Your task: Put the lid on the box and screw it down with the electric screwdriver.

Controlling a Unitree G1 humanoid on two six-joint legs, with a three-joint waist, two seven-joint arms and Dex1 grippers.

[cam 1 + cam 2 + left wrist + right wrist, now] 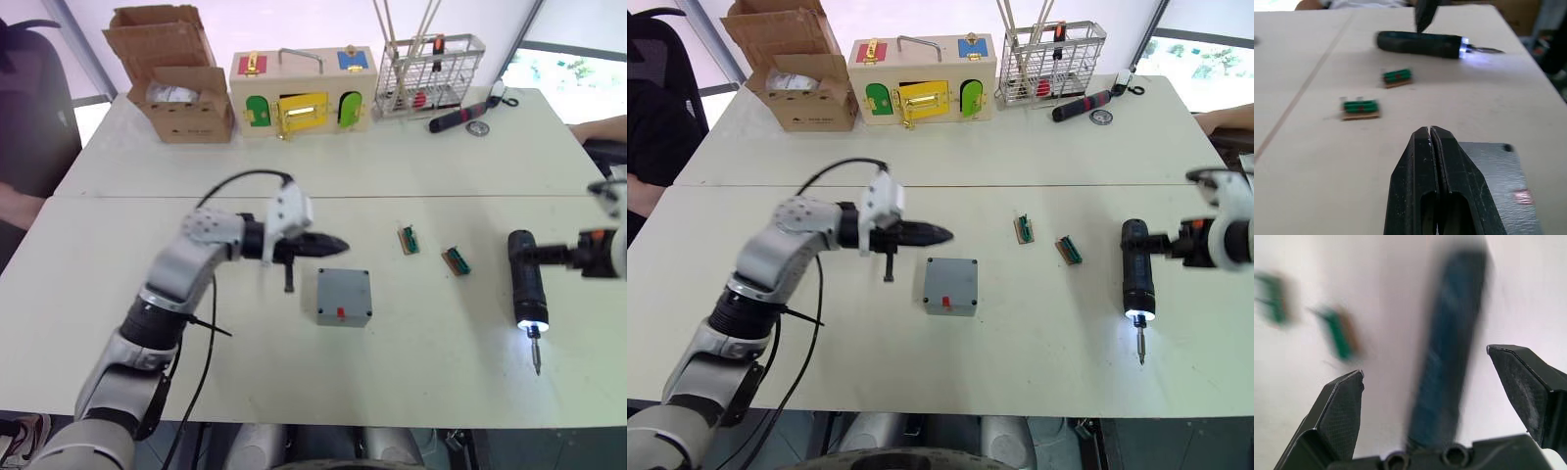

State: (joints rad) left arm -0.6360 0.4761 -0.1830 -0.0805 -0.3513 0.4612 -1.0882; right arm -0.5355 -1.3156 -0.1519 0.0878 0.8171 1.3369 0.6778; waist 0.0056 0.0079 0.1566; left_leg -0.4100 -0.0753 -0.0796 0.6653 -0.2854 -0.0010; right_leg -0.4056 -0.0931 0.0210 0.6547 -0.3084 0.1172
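While the left tool [328, 245] hangs clenched and empty just above the grey box [343, 297], lid on, mid-worktop [118, 284], the right tool [1425, 377] spreads wide around the electric screwdriver [526, 282], lying lit on the worktop's right side.

Illumination is bright, diffuse daylight. The window behind the wire rack [428, 73] is overexposed. The bench [411, 382] shows only soft shadows, one beneath the box [344, 298]. The electric screwdriver [526, 282] emits a white glow at its tip end. In the right wrist view the electric screwdriver is heavily blurred; the green parts [1341, 333] beside it smear.
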